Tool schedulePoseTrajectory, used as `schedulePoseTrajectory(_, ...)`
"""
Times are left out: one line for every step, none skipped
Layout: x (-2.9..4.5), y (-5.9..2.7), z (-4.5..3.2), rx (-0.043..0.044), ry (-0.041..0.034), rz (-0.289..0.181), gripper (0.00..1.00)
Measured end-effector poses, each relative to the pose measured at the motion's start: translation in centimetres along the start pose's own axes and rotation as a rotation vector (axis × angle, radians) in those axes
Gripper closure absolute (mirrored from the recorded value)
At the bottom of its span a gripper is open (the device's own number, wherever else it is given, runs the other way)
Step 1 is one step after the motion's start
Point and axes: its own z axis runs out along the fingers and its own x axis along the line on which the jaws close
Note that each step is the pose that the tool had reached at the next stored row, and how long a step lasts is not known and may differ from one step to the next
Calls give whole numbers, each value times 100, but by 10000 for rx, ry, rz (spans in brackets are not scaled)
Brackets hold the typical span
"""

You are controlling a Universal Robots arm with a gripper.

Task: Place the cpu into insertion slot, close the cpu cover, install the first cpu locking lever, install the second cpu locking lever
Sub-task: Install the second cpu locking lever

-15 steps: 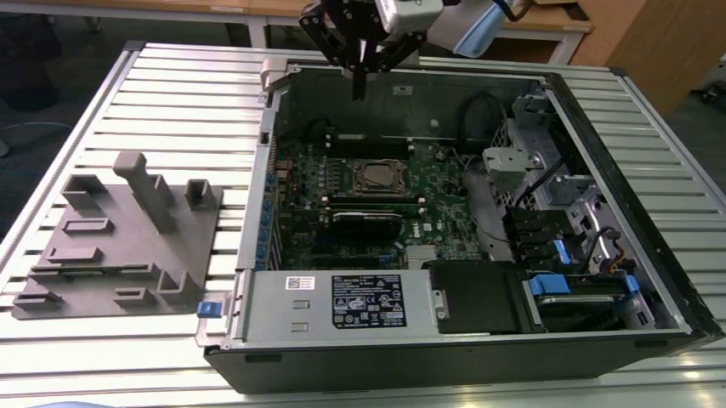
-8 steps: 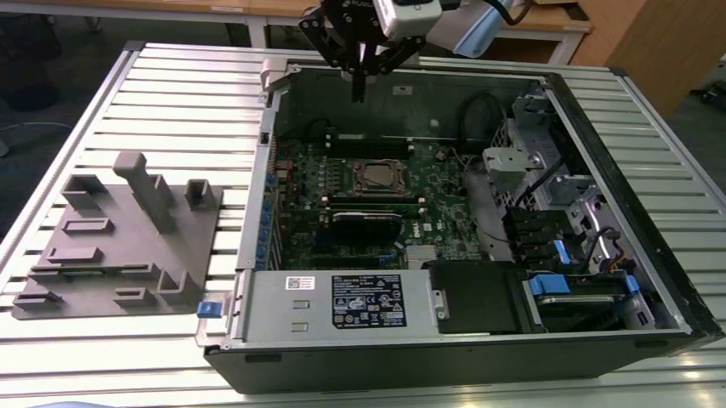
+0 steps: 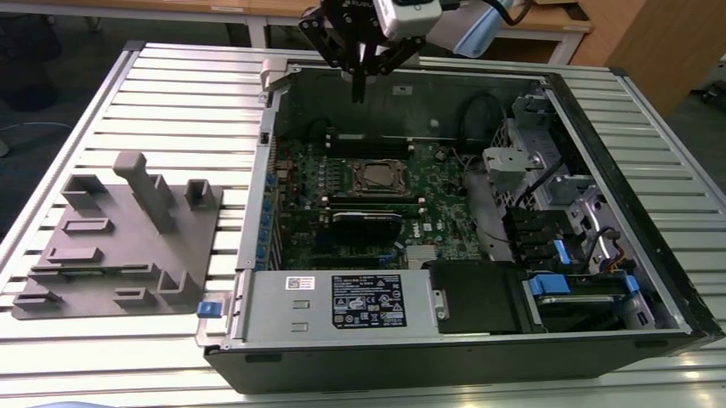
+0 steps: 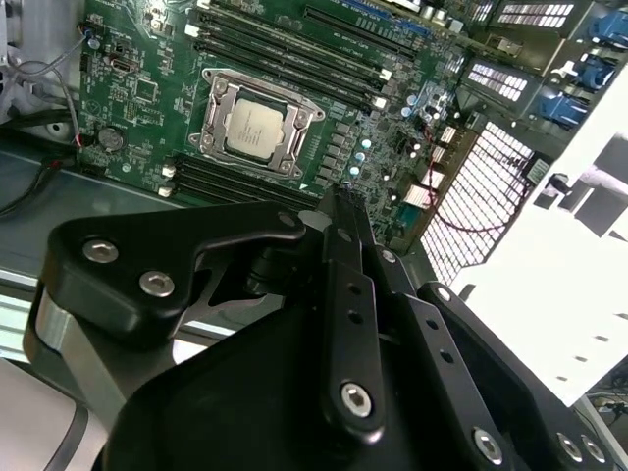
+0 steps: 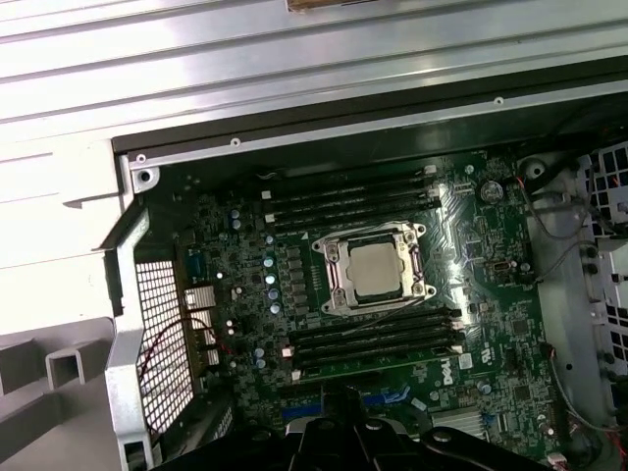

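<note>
The open computer case (image 3: 263,153) lies on a slatted table with its green motherboard (image 3: 437,212) facing up. The cpu (image 4: 253,125) (image 5: 376,270) (image 3: 380,178), a silver square, lies flat in the insertion slot. The cpu cover (image 4: 299,123) (image 5: 334,275) lies down around it as a metal frame. A thin wire lever (image 5: 392,308) runs along one side of the frame; whether it is latched I cannot tell. My gripper (image 3: 360,89) (image 4: 341,196) hangs above the case's far wall, well off the socket. It is shut and holds nothing.
A grey fixture block (image 3: 119,238) with upright posts sits at the exterior view's left. Long black memory slots (image 5: 353,191) flank the socket. A power supply (image 3: 340,302) and drive bays with blue tabs (image 3: 567,280) fill the near side of the case. Cables (image 3: 488,115) run along the exterior view's right.
</note>
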Motion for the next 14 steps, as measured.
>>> schedulePoseTrajectory(0,-1,8,-1,0,0,89)
schedulePoseTrajectory(1,-1,19,1,1,0,89)
schedulePoseTrajectory(1,-1,33,3,1,0,89)
schedulePoseTrajectory(1,-2,50,4,2,0,89)
schedulePoseTrajectory(1,-2,69,2,1,0,89)
schedulePoseTrajectory(1,-2,88,2,1,0,89)
schedulePoseTrajectory(1,-3,106,2,1,0,89)
schedulePoseTrajectory(2,-3,124,3,1,0,89)
schedulePoseTrajectory(2,-4,142,3,1,-1,89)
schedulePoseTrajectory(2,-4,159,3,2,0,89)
schedulePoseTrajectory(2,-5,177,3,2,-1,89)
schedulePoseTrajectory(3,-5,195,3,1,0,89)
schedulePoseTrajectory(3,-6,215,2,1,-1,89)
schedulePoseTrajectory(3,-6,233,2,1,0,89)
